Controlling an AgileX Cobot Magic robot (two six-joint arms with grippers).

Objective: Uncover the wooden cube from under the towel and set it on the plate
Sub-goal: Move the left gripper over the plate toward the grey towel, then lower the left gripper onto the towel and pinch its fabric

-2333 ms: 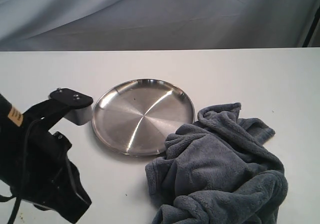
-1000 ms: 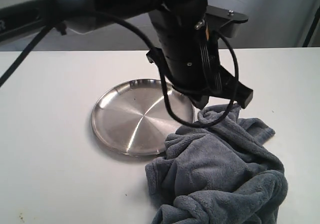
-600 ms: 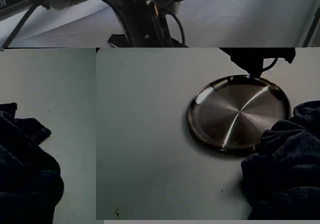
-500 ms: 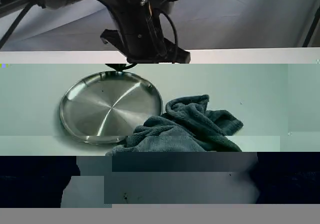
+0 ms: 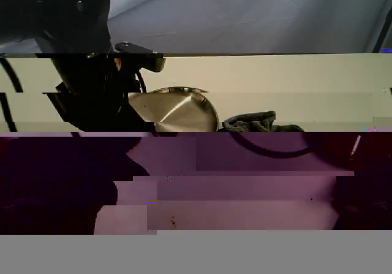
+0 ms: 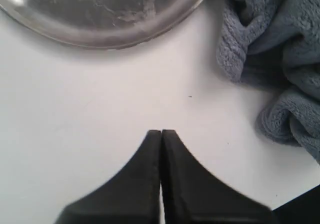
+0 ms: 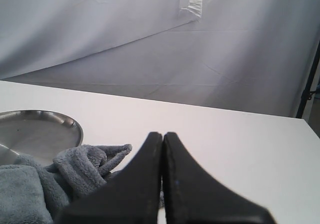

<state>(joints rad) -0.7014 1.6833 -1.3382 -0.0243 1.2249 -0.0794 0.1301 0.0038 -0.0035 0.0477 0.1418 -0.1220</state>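
There is one shiny steel plate (image 6: 100,13), one fleecy blue-grey towel (image 6: 280,43) and one white desk (image 6: 90,114); two black pincers show, the left pincer (image 6: 161,134) and the right pincer (image 7: 163,135).

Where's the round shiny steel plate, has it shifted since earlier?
Beside the towel, and it hasn't shifted. The exterior view is scrambled, so the steel plate looking displaced along the table proves nothing.

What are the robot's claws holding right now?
Nothing. The left gripper and the right gripper are both shut on empty air, and neither one grips the towel.
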